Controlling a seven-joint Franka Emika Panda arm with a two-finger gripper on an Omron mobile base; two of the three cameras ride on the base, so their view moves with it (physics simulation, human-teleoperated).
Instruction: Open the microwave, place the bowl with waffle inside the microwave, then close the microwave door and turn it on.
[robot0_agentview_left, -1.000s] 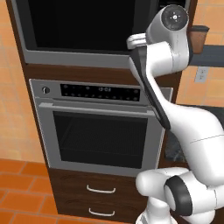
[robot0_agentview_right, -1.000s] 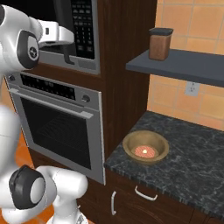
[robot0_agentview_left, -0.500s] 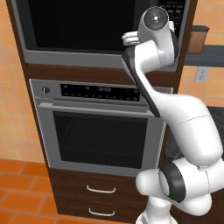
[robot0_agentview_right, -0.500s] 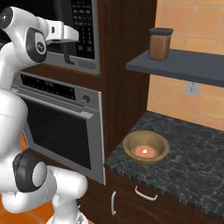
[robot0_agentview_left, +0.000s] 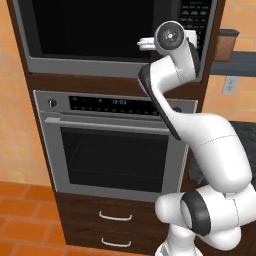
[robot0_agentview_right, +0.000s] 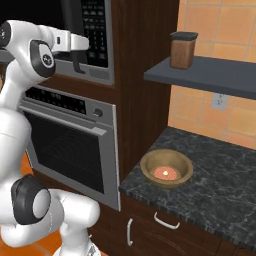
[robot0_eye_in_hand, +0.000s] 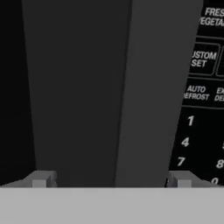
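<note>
The microwave (robot0_agentview_left: 100, 67) sits built in at the top of the dark cabinet, door shut, with its black keypad (robot0_agentview_right: 95, 30) on the right. My gripper (robot0_eye_in_hand: 111, 180) is open right at the microwave door. Its fingertips (robot0_eye_in_hand: 41, 179) stand on either side of the dark upright handle (robot0_eye_in_hand: 100, 87) without closing on it. From the right base view the gripper (robot0_agentview_right: 85, 44) is level with the keypad's left edge. The tan wooden bowl (robot0_agentview_right: 186, 172) stands on the dark counter to the right, with the waffle (robot0_agentview_right: 165, 173) and its pale butter pat inside.
A steel wall oven (robot0_agentview_left: 115, 155) with a bar handle is under the microwave, with two drawers (robot0_agentview_left: 115, 216) below it. The black stone counter (robot0_agentview_right: 220, 190) runs right of the cabinet. Above it a grey shelf (robot0_agentview_right: 210, 75) carries a brown canister (robot0_agentview_right: 182, 49).
The arm has shifted its hand slightly at the microwave door, ending at the handle beside the keypad. The jaws stayed open. Bowl and waffle have not moved.
</note>
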